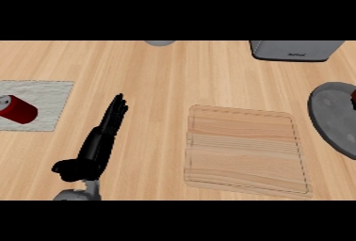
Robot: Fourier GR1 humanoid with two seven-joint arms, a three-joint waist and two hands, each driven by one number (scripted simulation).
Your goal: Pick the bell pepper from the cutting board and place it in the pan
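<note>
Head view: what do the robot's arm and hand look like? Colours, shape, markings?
Only the left hand shows. It is glossy black all over, long and narrow, with slim segmented fingers and a short stubby thumb off the side. It joins a rounded light grey forearm at the wrist. No cables, labels or markings are visible. The right hand is out of view.

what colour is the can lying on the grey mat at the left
Red with a silvery end; the can shows only in the head view, on the mat.
</note>
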